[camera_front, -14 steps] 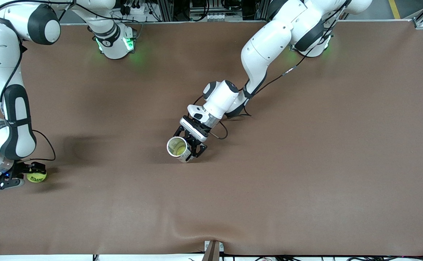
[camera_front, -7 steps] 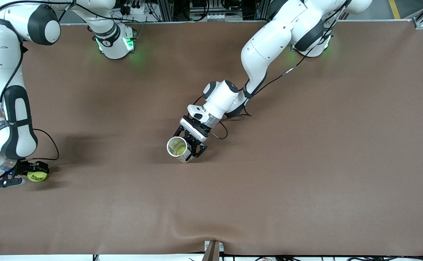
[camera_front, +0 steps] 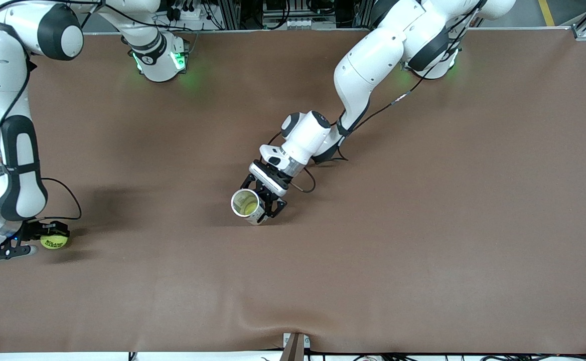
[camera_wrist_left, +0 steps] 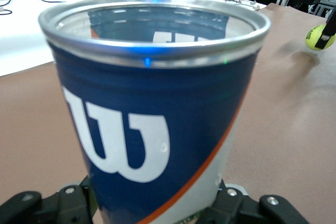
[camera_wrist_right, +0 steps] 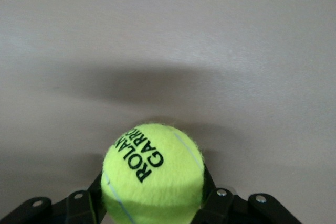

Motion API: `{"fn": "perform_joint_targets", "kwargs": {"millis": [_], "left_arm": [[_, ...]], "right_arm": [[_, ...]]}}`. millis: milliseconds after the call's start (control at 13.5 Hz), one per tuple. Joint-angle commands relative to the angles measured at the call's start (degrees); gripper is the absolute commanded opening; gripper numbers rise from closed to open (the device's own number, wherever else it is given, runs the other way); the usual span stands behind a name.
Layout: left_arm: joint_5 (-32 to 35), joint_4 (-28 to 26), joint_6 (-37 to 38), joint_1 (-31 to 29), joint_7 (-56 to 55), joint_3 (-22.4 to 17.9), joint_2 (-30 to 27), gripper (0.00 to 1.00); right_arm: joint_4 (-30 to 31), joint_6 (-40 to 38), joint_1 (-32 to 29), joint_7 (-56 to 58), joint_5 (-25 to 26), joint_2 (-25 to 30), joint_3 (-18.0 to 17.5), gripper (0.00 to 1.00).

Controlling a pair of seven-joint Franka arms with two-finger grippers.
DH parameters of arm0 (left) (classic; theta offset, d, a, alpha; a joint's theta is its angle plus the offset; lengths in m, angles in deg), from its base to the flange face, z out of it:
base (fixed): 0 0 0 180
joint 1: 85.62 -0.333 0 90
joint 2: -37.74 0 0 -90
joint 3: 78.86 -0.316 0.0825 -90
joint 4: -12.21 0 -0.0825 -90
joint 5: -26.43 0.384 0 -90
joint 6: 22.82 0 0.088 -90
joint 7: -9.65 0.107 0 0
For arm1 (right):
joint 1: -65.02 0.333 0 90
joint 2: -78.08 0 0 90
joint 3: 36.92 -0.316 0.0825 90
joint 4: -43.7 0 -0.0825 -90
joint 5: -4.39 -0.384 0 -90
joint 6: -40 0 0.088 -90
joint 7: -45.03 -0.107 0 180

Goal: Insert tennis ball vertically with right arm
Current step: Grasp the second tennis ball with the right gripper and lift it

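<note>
**Ball gripped, can held upright**

Tennis ball (camera_front: 54,241) sits clamped between the right hand's (camera_front: 47,240) fingers (camera_wrist_right: 84,205), low over the brown worktop (camera_front: 423,200) at the right arm's end; "ROLAND GARROS" print faces the wrist camera. Left hand (camera_front: 265,205) is closed around a blue-and-white ball can (camera_front: 247,204) mid-worktop, open mouth up, yellow visible inside. Ball and can well apart.

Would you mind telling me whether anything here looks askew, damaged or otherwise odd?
Nothing stands out. The left hand holds the open can upright mid-table; the right hand grips the tennis ball at the right arm's end. Only the table cover wrinkles slightly at its near edge.
</note>
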Motion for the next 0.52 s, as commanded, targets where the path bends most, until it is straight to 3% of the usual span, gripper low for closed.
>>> {"fn": "perform_joint_targets", "kwargs": {"millis": [0,148,444], "left_arm": [[-0.8,1.1,-0.4,0.6,-0.3,-0.5,1.1,0.78],[-0.8,1.1,-0.4,0.6,-0.3,-0.5,1.1,0.78],[-0.8,1.1,-0.4,0.6,-0.3,-0.5,1.1,0.78]], "right_arm": [[1.1,-4.8,1.0,0.8,-1.3,5.5,-0.1,0.00],[1.1,-5.5,1.7,0.1,-1.1,8.0,-0.1,0.00],[1.0,-15.1,4.7,-4.8,0.5,14.3,-0.1,0.00]]}}
